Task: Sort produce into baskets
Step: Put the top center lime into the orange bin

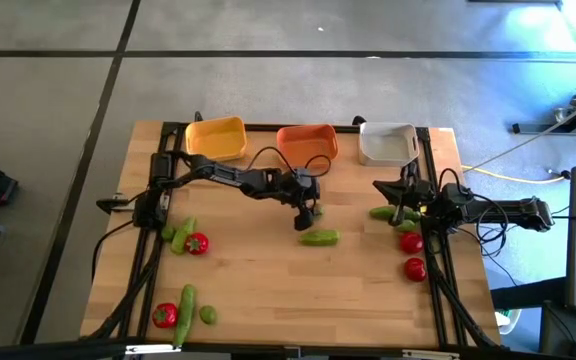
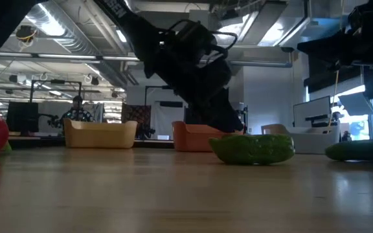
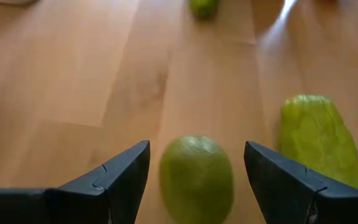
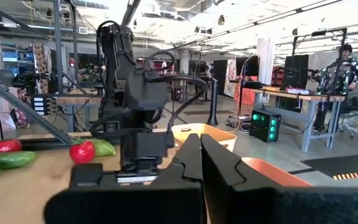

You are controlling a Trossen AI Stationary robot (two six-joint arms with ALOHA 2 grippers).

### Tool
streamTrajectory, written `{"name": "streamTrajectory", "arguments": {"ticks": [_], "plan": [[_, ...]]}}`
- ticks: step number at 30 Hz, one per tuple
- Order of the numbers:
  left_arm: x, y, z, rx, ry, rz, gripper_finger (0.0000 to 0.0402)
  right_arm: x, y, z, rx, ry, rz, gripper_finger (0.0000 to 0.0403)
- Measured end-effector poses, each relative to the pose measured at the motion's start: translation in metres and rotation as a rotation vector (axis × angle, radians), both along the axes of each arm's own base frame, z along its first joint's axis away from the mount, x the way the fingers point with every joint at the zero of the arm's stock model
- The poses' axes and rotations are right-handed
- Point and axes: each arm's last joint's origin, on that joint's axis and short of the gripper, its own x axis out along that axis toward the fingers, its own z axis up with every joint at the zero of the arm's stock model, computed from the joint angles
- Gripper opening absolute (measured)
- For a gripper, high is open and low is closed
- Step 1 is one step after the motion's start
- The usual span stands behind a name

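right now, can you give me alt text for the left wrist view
A small round yellow-green lime-like ball lies on the light wooden table between the open left gripper's two dark fingers, apart from both. A bumpy green cucumber-like piece lies beside it.

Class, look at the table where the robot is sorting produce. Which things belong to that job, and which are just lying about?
Part of the job:
- lime between the open left hand's fingers
- cucumber beside it
- tomatoes
- yellow basket, orange basket, white basket

Just lying about:
- cables on the floor
- desks and a person in the room behind
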Motion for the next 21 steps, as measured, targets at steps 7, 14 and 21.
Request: {"name": "streamTrajectory", "arguments": {"ticks": [7, 14, 21], "plan": [[0.001, -0.002, -0.004, 0.025, 0.010, -0.005, 0.0257, 0.000, 0.000, 0.000, 0.000, 0.004, 0.000, 0.0000], [0.001, 0.000, -0.021, 0.027, 0.059, 0.000, 0.0239, 0.000, 0.000, -0.001, 0.000, 0.012, 0.000, 0.0000], [0.002, 0.000, -0.020, 0.043, 0.048, -0.013, 0.0172, 0.001, 0.000, -0.003, 0.000, 0.032, 0.000, 0.0000]]}}
